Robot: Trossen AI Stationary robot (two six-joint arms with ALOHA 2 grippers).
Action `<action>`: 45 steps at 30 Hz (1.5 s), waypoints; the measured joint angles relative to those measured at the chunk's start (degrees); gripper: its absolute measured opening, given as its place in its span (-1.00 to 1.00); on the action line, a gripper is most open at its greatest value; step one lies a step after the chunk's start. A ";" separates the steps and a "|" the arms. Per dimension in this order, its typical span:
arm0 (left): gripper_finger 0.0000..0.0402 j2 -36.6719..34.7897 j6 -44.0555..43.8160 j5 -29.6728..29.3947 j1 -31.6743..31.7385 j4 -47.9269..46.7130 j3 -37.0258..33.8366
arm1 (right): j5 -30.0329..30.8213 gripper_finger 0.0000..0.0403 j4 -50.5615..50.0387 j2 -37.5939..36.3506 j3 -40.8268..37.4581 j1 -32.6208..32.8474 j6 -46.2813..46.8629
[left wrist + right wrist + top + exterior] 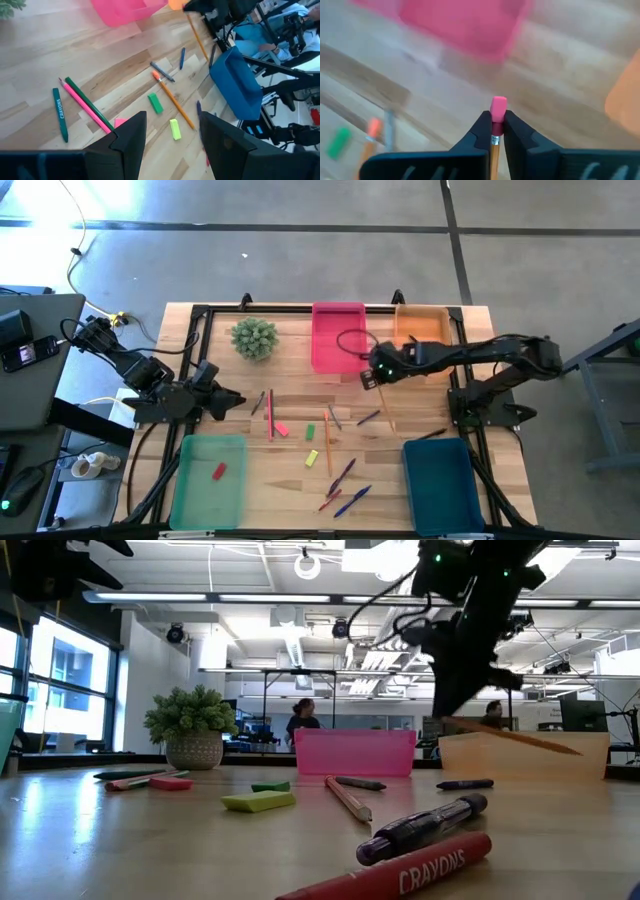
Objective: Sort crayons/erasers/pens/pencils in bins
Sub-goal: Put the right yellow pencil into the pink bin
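The right gripper (493,131) is clamped on a pencil (495,145) just below its pink eraser tip, at about 1 o'clock from table centre. It sits beside the pink bin (338,336) and the orange bin (422,328). The pencil's lower length is cut off in the right wrist view.

The left gripper (172,135) waits at 9 o'clock with its fingers spread apart and nothing between them.

One red eraser (219,471) lies in the light green bin (209,480). Other sticks and erasers lie loose on the wooden table (290,480). A potted plant (254,338) stands at 11 o'clock. The low view shows an office behind, where distant people are hard to make out.

Pink bin (338,335), orange bin (421,328), light green bin (208,480), teal bin (439,473)
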 joint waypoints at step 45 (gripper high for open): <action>-0.14 2.28 5.44 -7.21 0.00 -0.45 0.00 | -0.64 -0.96 51.92 12.69 0.24 -20.10 -21.24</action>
